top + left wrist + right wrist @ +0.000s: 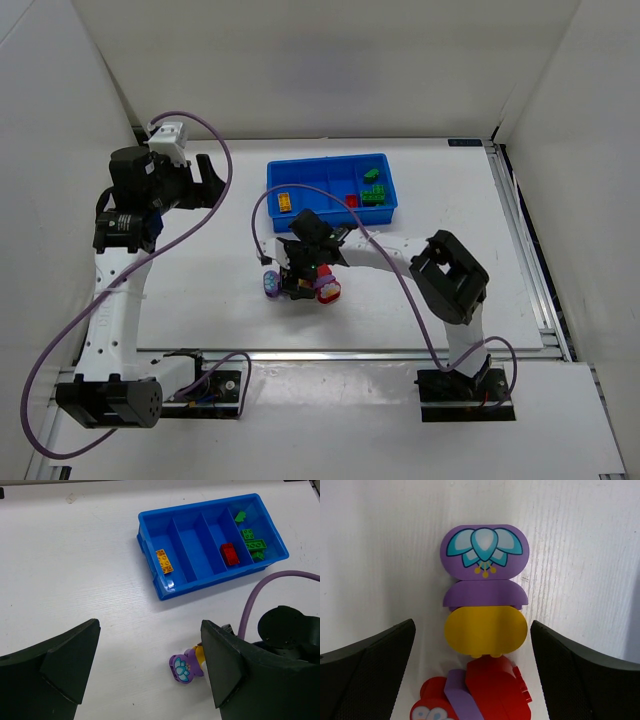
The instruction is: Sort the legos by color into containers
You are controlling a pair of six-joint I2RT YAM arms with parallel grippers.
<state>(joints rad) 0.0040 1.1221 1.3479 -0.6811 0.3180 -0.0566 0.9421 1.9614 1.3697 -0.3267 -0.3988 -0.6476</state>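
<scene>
Your right gripper (471, 625) stands wide open, straddling a rounded purple-and-yellow plastic brick stack (484, 575) on the white table (380, 555), with a red brick (490, 680) at its near end. The stack looks light, rigid and slick, so pinch across the yellow middle. The shallow blue divided tray (330, 161) lies beyond.

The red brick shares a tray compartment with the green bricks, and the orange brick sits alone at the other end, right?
Not quite: the red brick lies in its own compartment of the tray, beside the one holding the green bricks, as the left wrist view shows. The orange brick does sit alone at the other end.
</scene>
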